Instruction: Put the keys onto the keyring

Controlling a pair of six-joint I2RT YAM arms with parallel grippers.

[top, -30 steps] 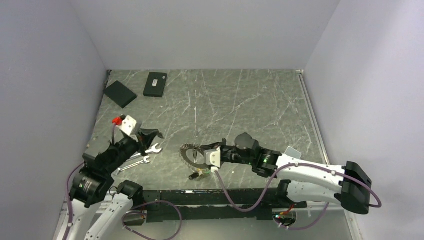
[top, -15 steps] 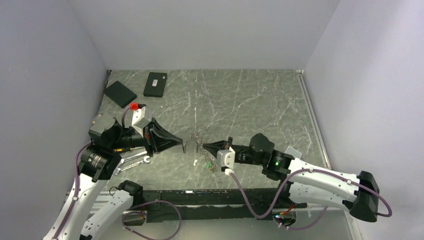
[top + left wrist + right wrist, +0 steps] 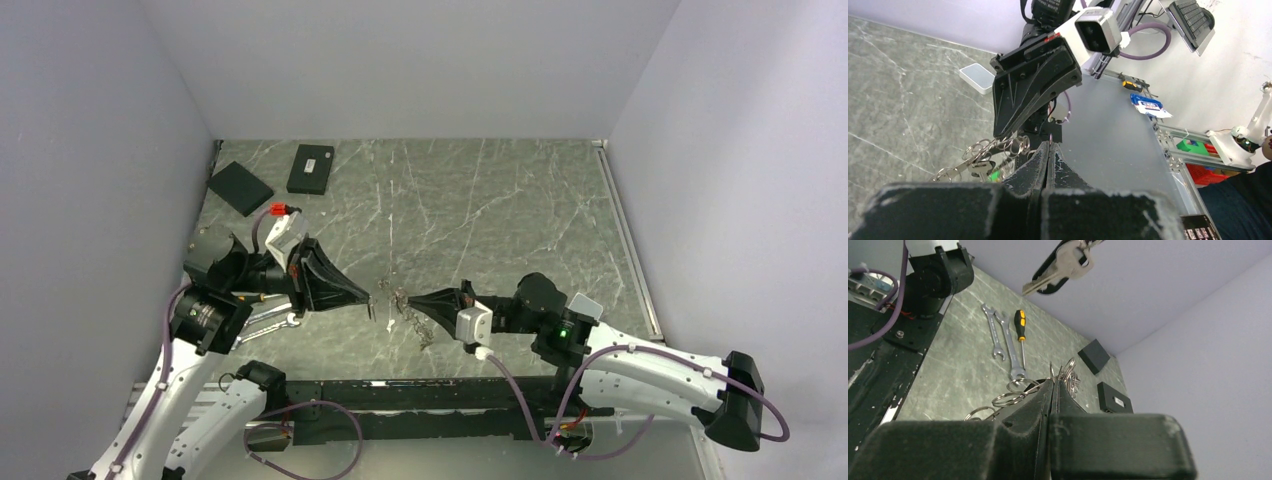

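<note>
Fingers [image 3: 1023, 415] matte black, right pinching looped keyring [image 3: 1070, 377], left pinching key [image 3: 1068, 262]

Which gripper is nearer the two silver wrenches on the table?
Left. The left gripper sits just right of the wrenches, its arm passing over them. The right gripper, holding the keyring, is farther right, beyond the left one's tips.

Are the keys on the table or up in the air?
Up in the air: the keys dangle from the shut left gripper, above the table.
</note>
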